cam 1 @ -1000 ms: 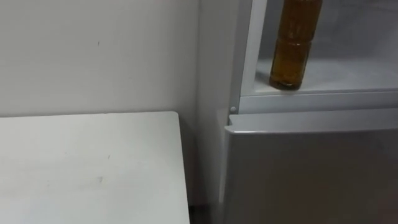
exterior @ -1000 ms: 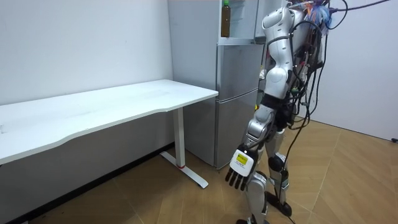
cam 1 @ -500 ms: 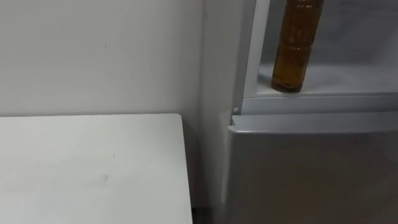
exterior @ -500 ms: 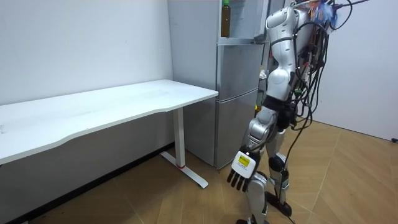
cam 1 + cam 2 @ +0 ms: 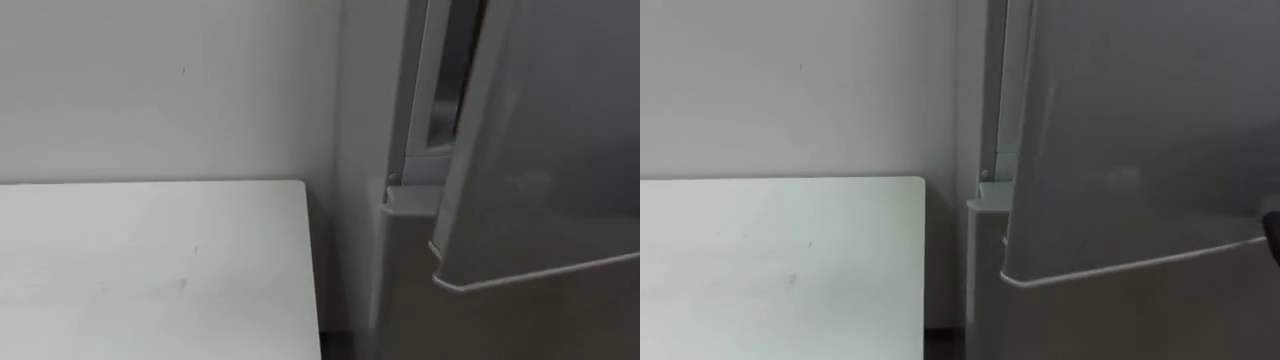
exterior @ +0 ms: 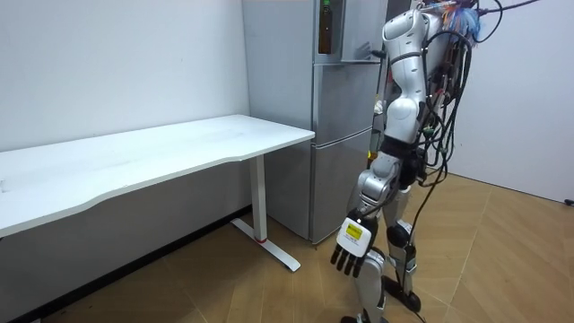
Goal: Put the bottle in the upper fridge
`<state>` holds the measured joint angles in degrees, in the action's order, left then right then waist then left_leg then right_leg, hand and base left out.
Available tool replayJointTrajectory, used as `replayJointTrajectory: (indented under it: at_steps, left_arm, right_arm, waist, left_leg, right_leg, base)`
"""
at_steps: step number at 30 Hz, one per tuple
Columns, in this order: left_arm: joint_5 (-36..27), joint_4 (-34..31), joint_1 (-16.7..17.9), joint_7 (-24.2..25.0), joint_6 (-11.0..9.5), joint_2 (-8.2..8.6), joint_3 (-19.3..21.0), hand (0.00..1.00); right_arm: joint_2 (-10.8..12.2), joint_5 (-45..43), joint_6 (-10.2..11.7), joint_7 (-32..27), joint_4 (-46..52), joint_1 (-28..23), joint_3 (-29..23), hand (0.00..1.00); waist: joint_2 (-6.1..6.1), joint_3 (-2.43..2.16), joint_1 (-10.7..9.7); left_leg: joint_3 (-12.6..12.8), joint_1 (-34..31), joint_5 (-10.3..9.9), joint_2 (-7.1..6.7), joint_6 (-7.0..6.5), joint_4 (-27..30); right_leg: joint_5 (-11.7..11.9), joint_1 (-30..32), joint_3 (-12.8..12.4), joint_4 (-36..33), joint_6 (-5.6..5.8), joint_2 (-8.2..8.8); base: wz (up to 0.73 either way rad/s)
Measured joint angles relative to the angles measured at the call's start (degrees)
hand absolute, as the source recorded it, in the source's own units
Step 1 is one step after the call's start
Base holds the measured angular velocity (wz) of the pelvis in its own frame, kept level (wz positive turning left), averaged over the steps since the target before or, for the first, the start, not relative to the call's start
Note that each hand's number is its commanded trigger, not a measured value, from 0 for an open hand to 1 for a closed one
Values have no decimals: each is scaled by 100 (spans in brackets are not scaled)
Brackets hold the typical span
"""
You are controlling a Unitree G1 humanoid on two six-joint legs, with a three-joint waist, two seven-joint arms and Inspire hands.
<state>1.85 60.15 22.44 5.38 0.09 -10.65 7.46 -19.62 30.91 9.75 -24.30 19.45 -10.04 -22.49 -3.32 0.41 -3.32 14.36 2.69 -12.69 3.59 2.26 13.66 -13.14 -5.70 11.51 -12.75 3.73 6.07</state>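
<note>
Bottle (image 6: pixel 326 27): upright on the upper fridge (image 6: pixel 339 135) shelf, seen past the door (image 5: pixel 540 150), which stands slightly ajar.
Left hand (image 6: pixel 352 248): hangs at the robot's side, fingers relaxed, holding nothing.
Right hand (image 5: pixel 1273 232): dark sliver at the door's lower edge; state cannot be told.
Desk (image 5: pixel 150 270): white, beside the fridge.

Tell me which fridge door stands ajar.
The upper door, angled outward with a gap at its edge; the lower door beneath it sits shut.
</note>
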Motion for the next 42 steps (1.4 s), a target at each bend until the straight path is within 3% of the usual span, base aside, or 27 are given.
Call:
replayJointTrajectory:
  at_steps: [11, 21, 38, 42]
  left_arm:
    - [119, 16, -43, 2, 31, 63, -216, 0]
    - [119, 86, -131, 3, 41, 62, -344, 0]
    - [167, 175, -168, 4, 115, 78, -342, 0]
    - [358, 163, -169, 4, 116, 83, -348, 0]
  right_arm:
    - [9, -25, -65, 217, 265, 163, 359, 0]
    - [13, -675, -100, 418, 323, 456, 660, 0]
    - [14, -733, -106, 451, 323, 564, 807, 0]
    - [36, -1434, -123, 411, 322, 651, 902, 0]
  waist:
    - [0, -1, 154]
    - [-22, -12, 222]
    - [31, 6, 222]
    - [40, 1, 226]
  left_leg:
    - [-84, -45, -1, 11, 0, 78]
    - [-209, -112, -9, 19, -9, 188]
    - [-276, -103, -9, 20, -7, 187]
    - [-275, -96, -7, 18, -7, 174]
  right_leg:
    - [8, 6, 80, -15, -13, -8]
    - [14, -41, 229, -15, -21, -7]
    - [21, -110, 293, 5, -30, -13]
    - [20, -125, 295, 5, -30, -13]
  base:
    - [3]
    - [7]
    - [1]
    - [0]
